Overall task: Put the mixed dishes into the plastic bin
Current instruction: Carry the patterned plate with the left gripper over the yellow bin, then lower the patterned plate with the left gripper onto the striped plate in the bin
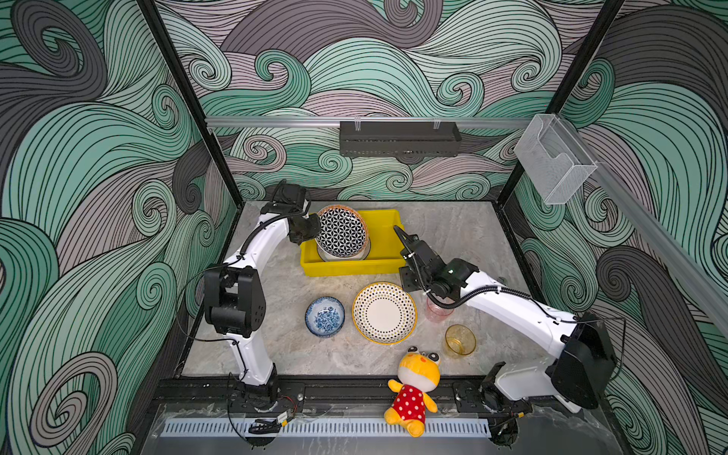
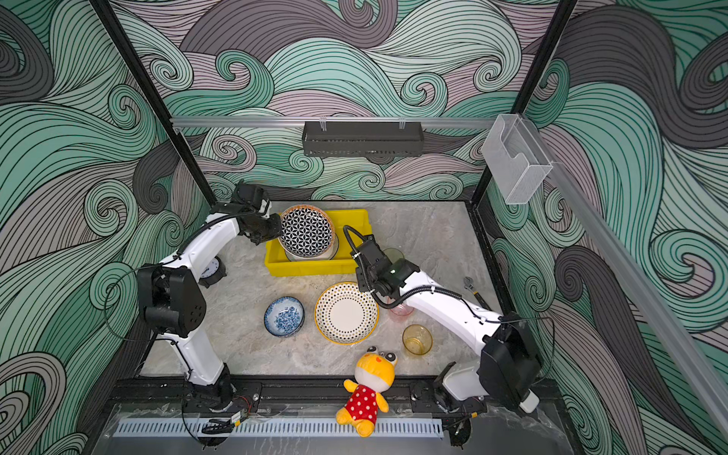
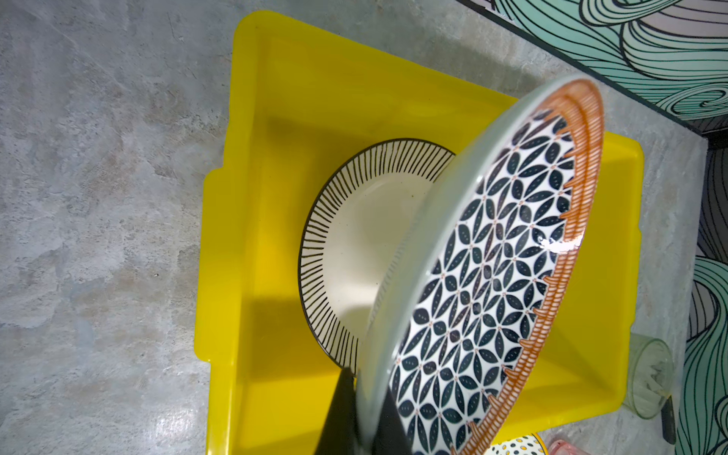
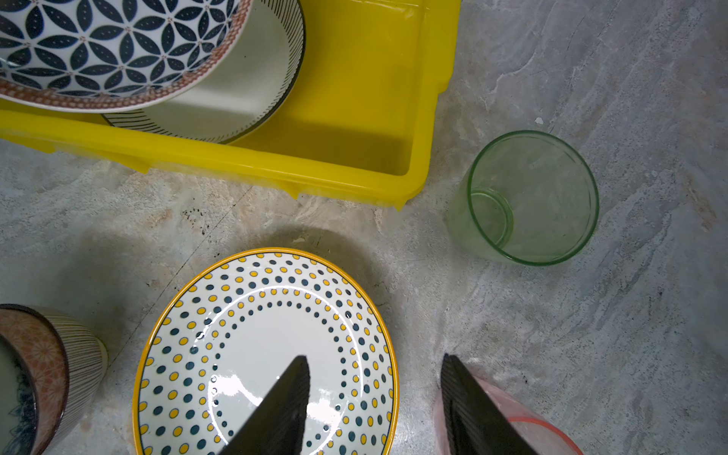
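The left gripper (image 3: 364, 392) pinches, black fingers pressed together, the lip of a round glazed petal-lattice plate (image 1: 342, 232), navy on white with an orange hatched rim. The plate hangs steeply tilted over the left half of the bright yellow shallow rectangular plastic bin (image 1: 348, 270), which sits toward the back of the grey marbled table (image 1: 453, 232). Below it a round cream striped plate (image 3: 354, 244) with fine black radial lines lies flat on the bin floor. Whether the two plates touch cannot be told. The bin's right half shows bare, smooth yellow floor inside its lipped rim.

The right gripper (image 4: 374, 356) hovers with ribbed black fingers spread, holding nothing. One finger is above the edge of a round glossy dotted plate (image 1: 384, 313) with a yellow rim, the other above a translucent pink cup (image 1: 438, 313). A translucent green cup (image 4: 532, 197) stands upright just beside the bin's near right corner, not touching it. A small blue floral bowl (image 1: 325, 317) sits just left of the dotted plate. A translucent amber cup (image 1: 460, 340) stands near the front right. A yellow plush toy (image 1: 413, 388) in a red spotted dress lies across the table's front edge.
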Robot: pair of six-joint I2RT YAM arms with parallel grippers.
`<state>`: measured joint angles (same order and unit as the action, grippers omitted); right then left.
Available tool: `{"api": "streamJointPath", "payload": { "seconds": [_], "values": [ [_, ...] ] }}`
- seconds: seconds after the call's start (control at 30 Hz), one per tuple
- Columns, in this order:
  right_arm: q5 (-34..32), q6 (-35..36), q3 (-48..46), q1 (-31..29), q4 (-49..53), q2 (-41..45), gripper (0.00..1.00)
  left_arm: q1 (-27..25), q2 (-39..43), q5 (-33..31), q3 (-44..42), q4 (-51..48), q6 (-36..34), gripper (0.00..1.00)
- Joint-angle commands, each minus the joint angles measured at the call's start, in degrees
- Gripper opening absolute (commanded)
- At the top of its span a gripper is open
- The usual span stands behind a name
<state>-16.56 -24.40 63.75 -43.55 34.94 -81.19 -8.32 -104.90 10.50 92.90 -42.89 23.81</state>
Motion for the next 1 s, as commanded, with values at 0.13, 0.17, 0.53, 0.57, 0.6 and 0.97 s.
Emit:
{"api": "streamJointPath", "payload": {
  "seconds": [0.13, 0.17, 0.53, 0.57, 0.6, 0.97],
  "values": [
    [-0.47, 0.82, 2.37, -0.24, 1.61, -1.05, 0.56, 0.45, -2.08, 2.36, 5.52, 3.94, 2.61, 0.0],
    [-0.41, 0.98, 2.81, -0.31, 1.9, -1.24, 0.56, 0.43, -2.44, 2.33, 5.73, 3.69, 2.58, 0.0],
    [0.33, 1.19, 4.45, -0.35, 2.45, -2.81, 0.56, 0.48, -5.85, 3.42, 7.41, 1.51, 2.03, 0.0],
    [0.47, 1.2, 4.61, -0.35, 2.69, -3.0, 0.56, 0.47, -6.12, 3.55, 7.59, 1.27, 2.0, 0.0],
    [0.57, 1.15, 4.7, -0.31, 2.68, -3.1, 0.56, 0.47, -6.36, 3.64, 7.74, 1.16, 1.95, 0.0],
    [1.59, 1.15, 6.22, -0.31, 3.28, -4.15, 0.56, 0.49, -8.25, 4.35, 7.25, 0.71, 2.62, 0.0]
  ]
}}
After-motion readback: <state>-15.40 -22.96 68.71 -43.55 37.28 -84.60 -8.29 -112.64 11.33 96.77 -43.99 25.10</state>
